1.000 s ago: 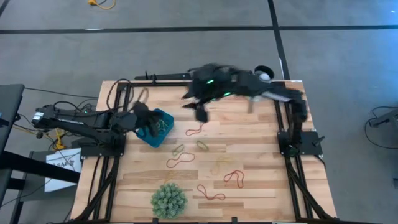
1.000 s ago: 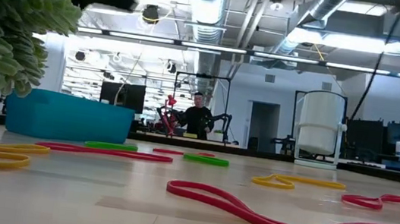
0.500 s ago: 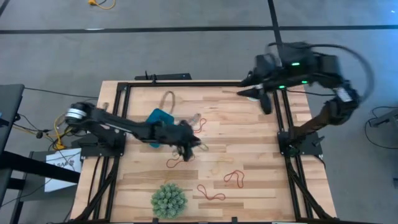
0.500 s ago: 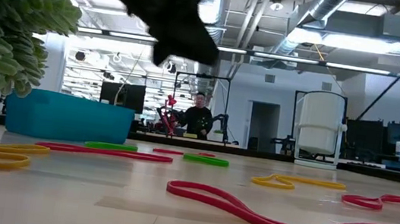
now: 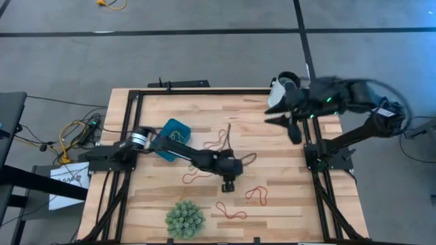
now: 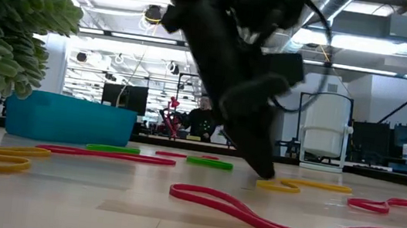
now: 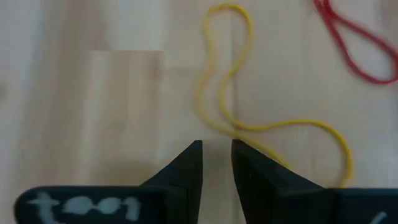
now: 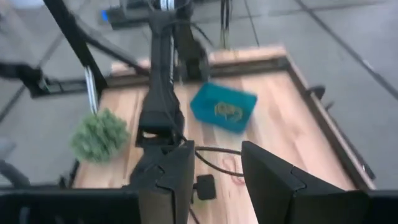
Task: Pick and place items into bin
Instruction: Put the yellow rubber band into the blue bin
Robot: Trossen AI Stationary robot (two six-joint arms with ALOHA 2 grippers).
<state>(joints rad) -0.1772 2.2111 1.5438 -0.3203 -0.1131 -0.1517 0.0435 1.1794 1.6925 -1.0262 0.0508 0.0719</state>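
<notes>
Right now the yellow band (image 7: pixel 249 118) is what your left gripper (image 5: pixel 228 184) is set over: it lies flat on the tabletop near the middle, a thin squiggle whose long axis runs away from the jaws and bends off to one side, its nearest strand just beside one fingertip rather than between the two. The jaws stand nearly pressed together, a slim gap showing and nothing held, so you would likely need to spread them and shift over the strand. The right gripper (image 5: pixel 294 129) is moving fast above the tabletop's far right corner, jaws spread and empty, much farther off. The teal bin (image 5: pixel 175 136) sits toward the far left corner with a few bands already in it; red bands (image 5: pixel 257 195) lie loose nearer the front edge.
</notes>
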